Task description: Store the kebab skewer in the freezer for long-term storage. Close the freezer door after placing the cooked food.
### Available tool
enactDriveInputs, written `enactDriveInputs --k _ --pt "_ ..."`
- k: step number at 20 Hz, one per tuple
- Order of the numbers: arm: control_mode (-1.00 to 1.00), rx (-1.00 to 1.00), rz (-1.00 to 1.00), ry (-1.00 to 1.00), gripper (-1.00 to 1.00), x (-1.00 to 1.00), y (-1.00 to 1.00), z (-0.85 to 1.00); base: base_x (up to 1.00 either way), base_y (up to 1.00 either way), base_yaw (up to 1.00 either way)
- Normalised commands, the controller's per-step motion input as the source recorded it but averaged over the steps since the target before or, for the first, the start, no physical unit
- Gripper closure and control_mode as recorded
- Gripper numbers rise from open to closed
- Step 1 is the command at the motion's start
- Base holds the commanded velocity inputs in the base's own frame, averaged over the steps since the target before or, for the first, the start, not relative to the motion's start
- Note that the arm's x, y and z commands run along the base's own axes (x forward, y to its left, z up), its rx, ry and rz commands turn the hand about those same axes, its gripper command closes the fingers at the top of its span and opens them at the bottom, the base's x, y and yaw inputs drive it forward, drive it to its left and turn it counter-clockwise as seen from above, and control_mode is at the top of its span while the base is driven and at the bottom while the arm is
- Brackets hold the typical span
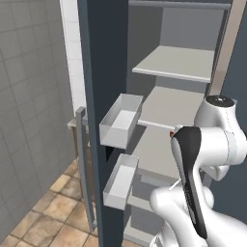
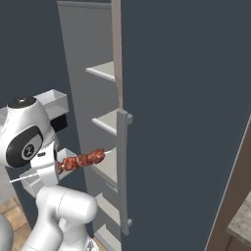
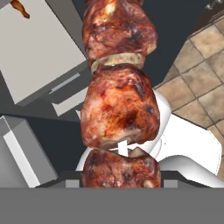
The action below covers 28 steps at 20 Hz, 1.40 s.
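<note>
skewer [image 2: 81, 160]: meat chunks seen as glossy, rough and seared reddish-brown; stick pale and smooth, wood-like.
door [image 1: 103, 72]: slate-blue face, matt and smooth, like painted metal.
handle [image 1: 83, 164]: grey, smooth, dull metal look.
bins [image 1: 120, 120]: pale grey, smooth, plastic-like, faintly sheened.
shelves [image 1: 176, 62]: pale grey, flat, matt, plastic-like.
floor [image 1: 53, 212]: tan tiles, mottled, stone-like, with dark grout.
wall [image 1: 29, 96]: grey tiles, smooth, matt.
arm [image 1: 212, 140]: white shell, glossy plastic, with dark satin joints.
</note>
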Motion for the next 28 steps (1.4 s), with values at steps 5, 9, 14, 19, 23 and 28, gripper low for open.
enactDriveInputs --k 5,9,14,19,23,28 --pt "1.00 0.00 0.00 0.00 1.00 0.00 0.00 0.00 0.35 0.27 0.00" --pt "1.00 0.00 0.00 0.00 1.00 0.00 0.00 0.00 0.12 0.29 0.00" --pt "1.00 0.00 0.00 0.00 1.00 0.00 0.00 0.00 0.00 0.19 0.00" --pt "1.00 0.00 0.00 0.00 1.00 0.00 0.00 0.00 0.05 0.15 0.16" --pt "1.00 0.00 0.00 0.00 1.00 0.00 0.00 0.00 0.01 0.17 0.30" --pt "1.00 0.00 0.00 0.00 1.00 0.00 0.00 0.00 0.00 0.02 0.26"
